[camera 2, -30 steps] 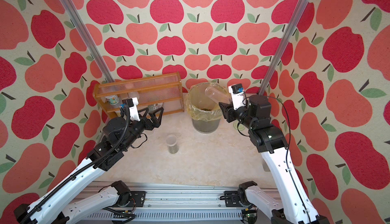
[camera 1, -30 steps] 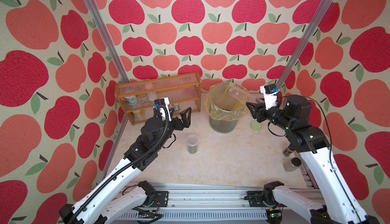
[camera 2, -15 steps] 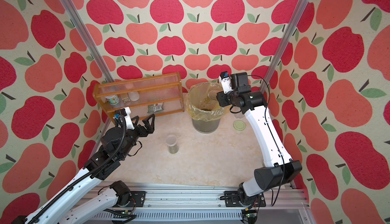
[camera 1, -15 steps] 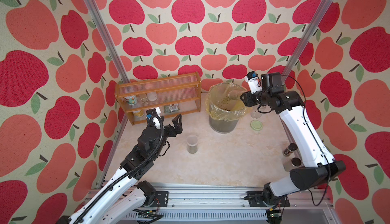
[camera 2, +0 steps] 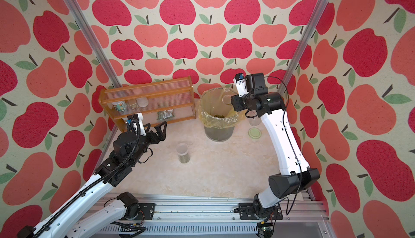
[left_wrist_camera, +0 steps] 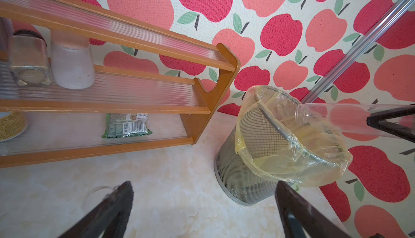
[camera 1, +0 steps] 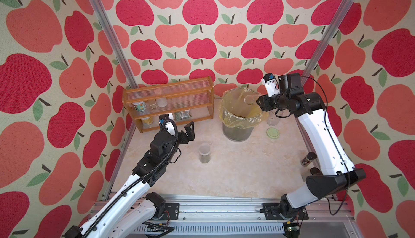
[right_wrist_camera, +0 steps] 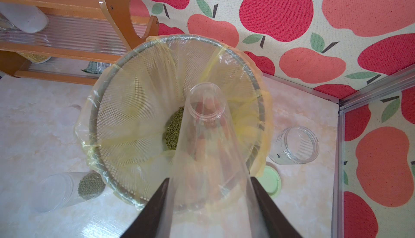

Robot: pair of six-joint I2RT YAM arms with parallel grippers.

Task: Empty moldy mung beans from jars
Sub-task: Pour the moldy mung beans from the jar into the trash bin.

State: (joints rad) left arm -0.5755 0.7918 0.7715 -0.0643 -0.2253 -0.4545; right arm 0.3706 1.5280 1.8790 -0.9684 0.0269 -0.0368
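Over the grey mesh bin with its yellow bag liner, my right gripper is clamped round the tall slim jar, which is tilted with its mouth above the opening and looks empty. One heap of mung beans lies in the liner. Writing: the green packet on the bottom tier of the wooden rack bears a white label and a barcode, the print too small to read. Two printed cans are likewise illegible. Jars, among others: the held one; a short jar upright mid-table with beans in its bottom; a wide jar, uncapped, just beside the bin, its pale green lid flat on the table nearby. My left gripper, fingers spread wide and holding nothing, hovers before the rack, well apart from every jar.
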